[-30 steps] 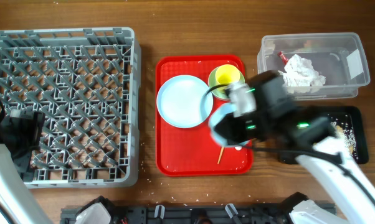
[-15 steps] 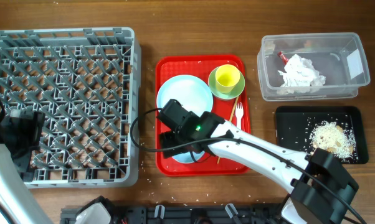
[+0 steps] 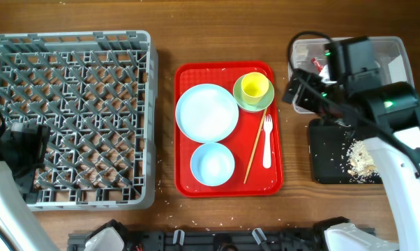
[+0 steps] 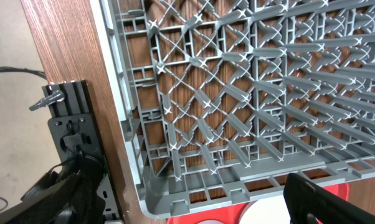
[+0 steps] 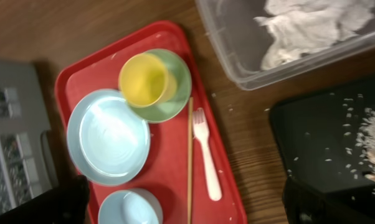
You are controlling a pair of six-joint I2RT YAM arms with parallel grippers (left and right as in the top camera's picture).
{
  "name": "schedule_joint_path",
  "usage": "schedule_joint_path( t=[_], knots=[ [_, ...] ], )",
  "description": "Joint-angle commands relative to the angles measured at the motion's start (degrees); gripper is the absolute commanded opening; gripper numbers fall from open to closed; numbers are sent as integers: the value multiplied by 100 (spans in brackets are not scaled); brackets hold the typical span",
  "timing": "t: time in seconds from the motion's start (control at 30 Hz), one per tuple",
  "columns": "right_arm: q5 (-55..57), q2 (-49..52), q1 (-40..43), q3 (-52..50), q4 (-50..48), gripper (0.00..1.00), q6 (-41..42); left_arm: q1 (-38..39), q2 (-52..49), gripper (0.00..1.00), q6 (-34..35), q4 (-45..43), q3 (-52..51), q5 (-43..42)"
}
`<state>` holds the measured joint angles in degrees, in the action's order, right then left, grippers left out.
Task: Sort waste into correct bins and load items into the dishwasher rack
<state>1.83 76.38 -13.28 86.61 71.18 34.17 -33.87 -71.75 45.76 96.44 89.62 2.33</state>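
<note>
Waste looks sorted already: the crumpled white paper napkin [image 5: 312,22] lies in the clear rectangular plastic tub [image 5: 237,53]. The whitish rice-like crumbs [image 3: 362,159] lie in the shallow black rectangular tray [image 3: 325,162] just beside it, so paper and food are kept apart.

What remains sits on the red plastic tray [image 3: 189,185]: a pale blue round plate [image 3: 206,113], a pale blue-white bowl [image 3: 212,164] near it, and a small yellow cup [image 3: 255,85] upright on a pale green saucer [image 3: 260,106]. Thin wooden chopsticks [image 3: 255,145] and a white plastic fork [image 3: 267,143] lie side by side along the right edge.

None is in the large square grey plastic dishwasher rack [image 3: 70,36], well apart to the left on the wooden table [image 3: 165,28].

The right arm hangs over the tub and black tray, right fingers [image 5: 327,200] spread wide and empty, likely free to reach for tableware. The left fingers [image 4: 318,198] are parted with nothing between them and hover at the rack's near corner, probably keeping the lattice clear.
</note>
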Motion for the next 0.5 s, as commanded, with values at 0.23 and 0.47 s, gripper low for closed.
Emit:
schedule_joint_path(
  t=[0.23, 0.47],
  knots=[
    [136, 28, 297, 37, 0, 100, -118, 748, 35, 100, -2520, 9, -142, -3829],
    [133, 28, 297, 37, 2, 100, -118, 4116, 81, 80, -1818, -717, -981, -3320]
  ],
)
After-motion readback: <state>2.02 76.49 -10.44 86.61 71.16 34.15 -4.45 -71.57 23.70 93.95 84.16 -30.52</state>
